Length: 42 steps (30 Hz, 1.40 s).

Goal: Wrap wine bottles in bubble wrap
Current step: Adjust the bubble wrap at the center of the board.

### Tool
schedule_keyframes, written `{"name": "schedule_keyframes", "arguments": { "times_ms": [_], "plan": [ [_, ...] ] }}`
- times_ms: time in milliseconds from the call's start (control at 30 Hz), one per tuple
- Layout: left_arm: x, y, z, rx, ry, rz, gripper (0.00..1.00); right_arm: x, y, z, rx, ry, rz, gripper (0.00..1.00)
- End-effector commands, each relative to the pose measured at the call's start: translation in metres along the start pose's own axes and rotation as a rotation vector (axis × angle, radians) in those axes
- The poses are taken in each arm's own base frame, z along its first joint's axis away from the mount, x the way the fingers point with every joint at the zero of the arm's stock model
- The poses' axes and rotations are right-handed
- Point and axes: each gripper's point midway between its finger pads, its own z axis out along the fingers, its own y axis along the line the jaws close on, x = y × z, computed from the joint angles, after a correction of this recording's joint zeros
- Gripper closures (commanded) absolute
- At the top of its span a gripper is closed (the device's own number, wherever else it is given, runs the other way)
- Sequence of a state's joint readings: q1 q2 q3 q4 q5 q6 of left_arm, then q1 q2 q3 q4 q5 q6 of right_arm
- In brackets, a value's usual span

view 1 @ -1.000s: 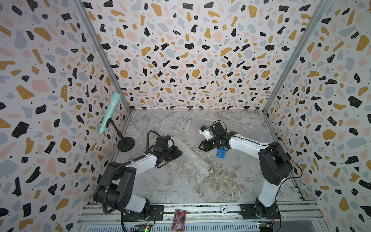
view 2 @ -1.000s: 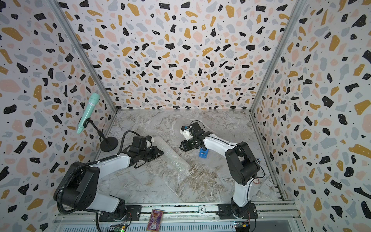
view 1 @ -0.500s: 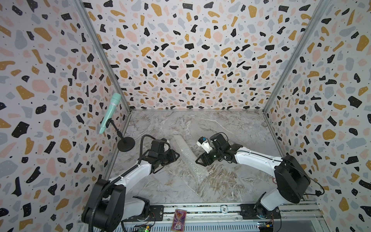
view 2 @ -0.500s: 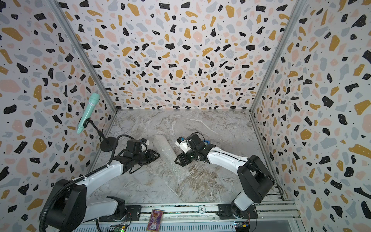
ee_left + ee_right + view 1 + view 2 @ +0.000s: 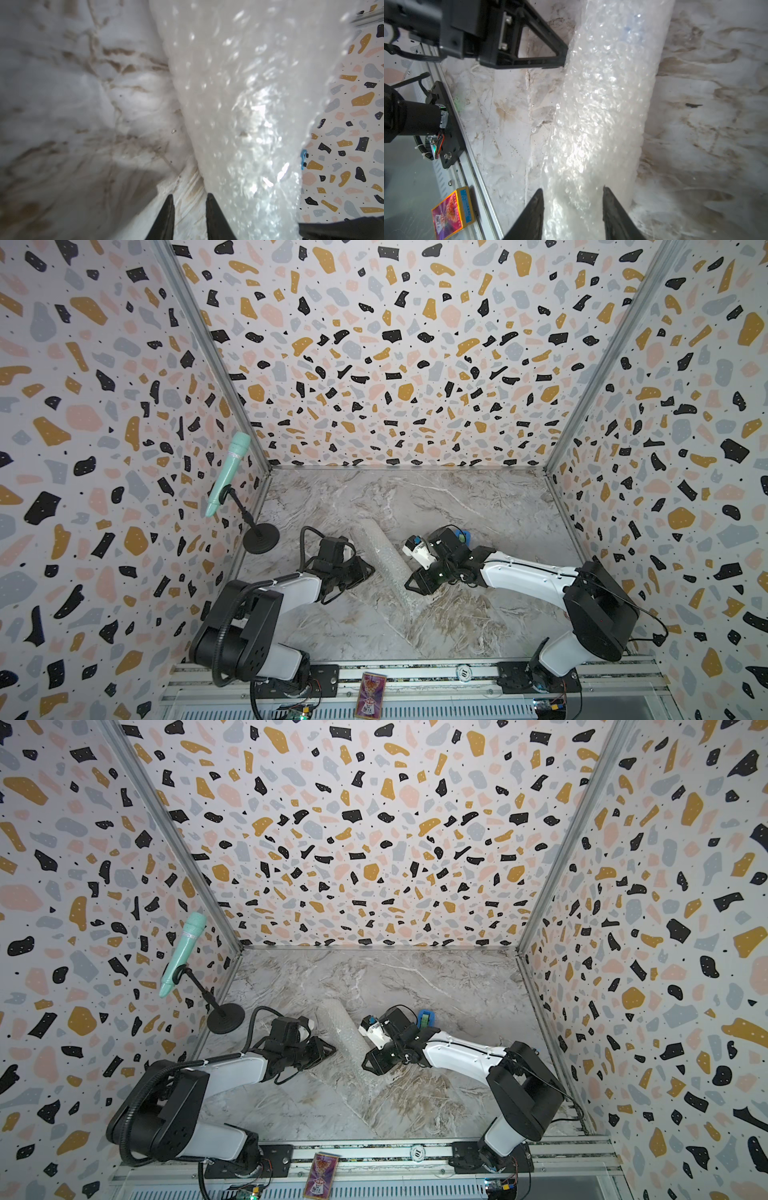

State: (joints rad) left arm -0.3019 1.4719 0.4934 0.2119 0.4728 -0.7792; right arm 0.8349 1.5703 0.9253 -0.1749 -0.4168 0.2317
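The bubble wrap (image 5: pixel 384 560) lies as a rolled tube slanting across the marble table in both top views, with a flat loose part (image 5: pixel 517 116) beside it. The wine bottle is hidden inside the roll; only faint blue marks (image 5: pixel 628 27) show through. My left gripper (image 5: pixel 370 570) touches the roll's left side about halfway along. In the left wrist view the left gripper (image 5: pixel 189 197) is narrowly open, with only flat sheet and table behind the gap. My right gripper (image 5: pixel 573 192) straddles the roll's near end, with its fingers pressed on the wrap (image 5: pixel 591 124).
A blue tape dispenser (image 5: pixel 462 536) stands behind my right wrist. A mint microphone (image 5: pixel 228 472) rises from a black round base (image 5: pixel 261 538) by the left wall. A colourful card box (image 5: pixel 370 695) lies on the front rail. Patterned walls close three sides.
My right gripper left the blue dispenser, came toward the front and set itself over the roll's near end. My left arm drew back and returned to the roll's side.
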Motion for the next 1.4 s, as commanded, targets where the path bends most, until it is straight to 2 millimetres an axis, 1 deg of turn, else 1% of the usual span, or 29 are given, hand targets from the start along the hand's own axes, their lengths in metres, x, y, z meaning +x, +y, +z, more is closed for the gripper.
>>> {"name": "schedule_keyframes", "arguments": {
  "times_ms": [0, 100, 267, 400, 467, 567, 633, 767, 867, 900, 933, 1033, 1100, 1200, 1267, 1333, 1367],
  "plan": [
    [-0.027, -0.026, 0.005, 0.091, -0.058, 0.055, 0.72, -0.004, 0.008, 0.004, -0.012, -0.016, -0.004, 0.58],
    [-0.033, -0.03, 0.013, 0.11, -0.052, 0.07, 0.73, -0.006, 0.013, 0.009, -0.033, -0.017, -0.005, 0.6],
    [-0.042, -0.04, 0.027, 0.135, -0.039, 0.097, 0.74, -0.009, 0.016, 0.02, -0.019, -0.005, -0.011, 0.62],
    [-0.041, -0.044, 0.039, 0.145, -0.012, 0.106, 0.75, -0.011, 0.005, 0.03, 0.06, 0.02, -0.002, 0.64],
    [-0.039, -0.042, 0.042, 0.142, -0.003, 0.104, 0.75, -0.012, 0.0, 0.033, 0.099, 0.032, 0.001, 0.65],
    [-0.037, -0.038, 0.042, 0.126, 0.005, 0.104, 0.75, -0.016, -0.005, 0.035, 0.151, 0.037, 0.011, 0.64],
    [-0.036, -0.036, 0.04, 0.107, 0.008, 0.107, 0.75, -0.02, -0.007, 0.03, 0.173, 0.026, 0.017, 0.62],
    [-0.032, -0.031, 0.033, 0.074, 0.003, 0.098, 0.75, -0.032, -0.012, 0.011, 0.244, -0.009, 0.01, 0.54],
    [-0.032, -0.029, 0.024, 0.045, -0.016, 0.113, 0.74, -0.041, -0.02, -0.011, 0.297, -0.042, 0.006, 0.48],
    [-0.031, -0.023, 0.02, 0.016, -0.011, 0.11, 0.73, -0.044, -0.024, -0.02, 0.315, -0.057, 0.008, 0.47],
    [-0.033, -0.023, 0.015, 0.003, -0.021, 0.117, 0.72, -0.048, -0.027, -0.028, 0.329, -0.075, 0.011, 0.45],
    [-0.043, -0.021, -0.001, -0.041, -0.061, 0.149, 0.68, -0.063, -0.039, -0.057, 0.369, -0.146, 0.017, 0.42],
    [-0.054, -0.024, -0.014, -0.059, -0.096, 0.174, 0.66, -0.073, -0.048, -0.079, 0.402, -0.197, 0.018, 0.4],
    [-0.07, -0.03, -0.034, -0.091, -0.141, 0.216, 0.65, -0.083, -0.059, -0.105, 0.437, -0.256, 0.022, 0.37],
    [-0.078, -0.035, -0.046, -0.108, -0.162, 0.241, 0.64, -0.084, -0.066, -0.116, 0.445, -0.273, 0.036, 0.36],
    [-0.084, -0.042, -0.057, -0.116, -0.179, 0.274, 0.64, -0.08, -0.075, -0.12, 0.449, -0.27, 0.063, 0.36],
    [-0.086, -0.046, -0.062, -0.118, -0.186, 0.294, 0.64, -0.076, -0.082, -0.123, 0.456, -0.269, 0.089, 0.36]
  ]
}}
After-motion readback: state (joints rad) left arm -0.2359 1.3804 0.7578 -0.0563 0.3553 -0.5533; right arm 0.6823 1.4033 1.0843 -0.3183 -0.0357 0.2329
